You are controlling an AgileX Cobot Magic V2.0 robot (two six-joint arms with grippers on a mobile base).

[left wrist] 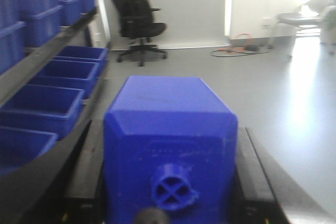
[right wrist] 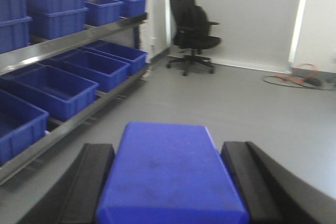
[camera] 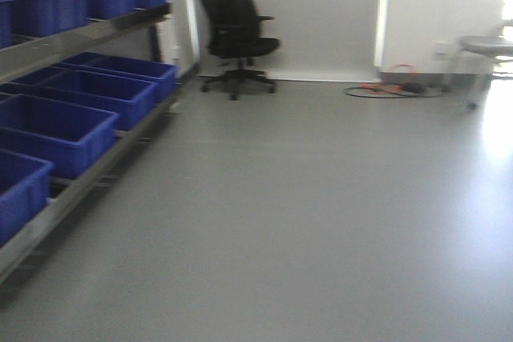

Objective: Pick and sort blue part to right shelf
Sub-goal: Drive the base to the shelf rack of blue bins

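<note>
Between left gripper (left wrist: pixel 168 129) and right gripper (right wrist: pixel 170 148) jaws alike, a blue part (right wrist: pixel 168 177) is held clamped, placement into a leftward shelf bin (right wrist: pixel 58 106) pending.

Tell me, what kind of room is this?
Probably a storeroom or workshop: a steel shelf holds rows of blue bins, and an office chair stands on the plain grey floor.
</note>
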